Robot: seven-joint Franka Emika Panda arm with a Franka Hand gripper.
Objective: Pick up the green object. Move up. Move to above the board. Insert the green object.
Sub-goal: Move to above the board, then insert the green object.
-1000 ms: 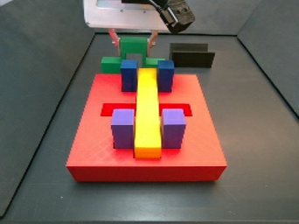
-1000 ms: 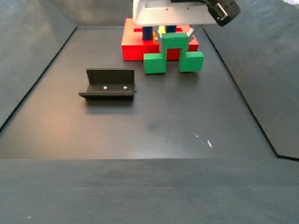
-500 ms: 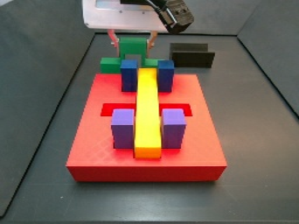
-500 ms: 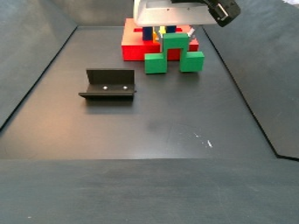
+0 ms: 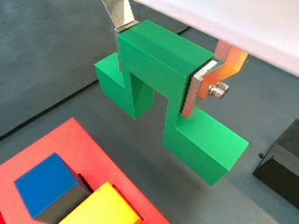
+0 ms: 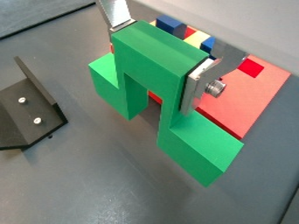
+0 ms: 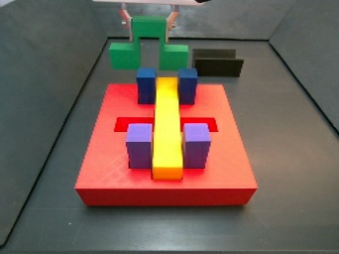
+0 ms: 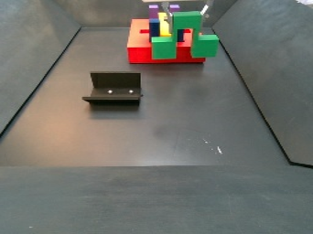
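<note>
Nearest in a side view sits the red board [image 7: 166, 184], low in the frame, with the yellow bar [image 7: 167, 124] lying between the purple blocks [image 7: 139, 145] and, further back, the blue blocks [image 7: 187, 81]. Beyond it, at the top centre, my gripper [image 7: 149, 17] is clamped on the bridge of the green object [image 7: 147, 49], which hangs clear of the floor. I judge the lift is in hand. Next I must carry it forward over the board.

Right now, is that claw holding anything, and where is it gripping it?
Yes: the gripper holds the green object by its top bar, one finger on each side.
</note>
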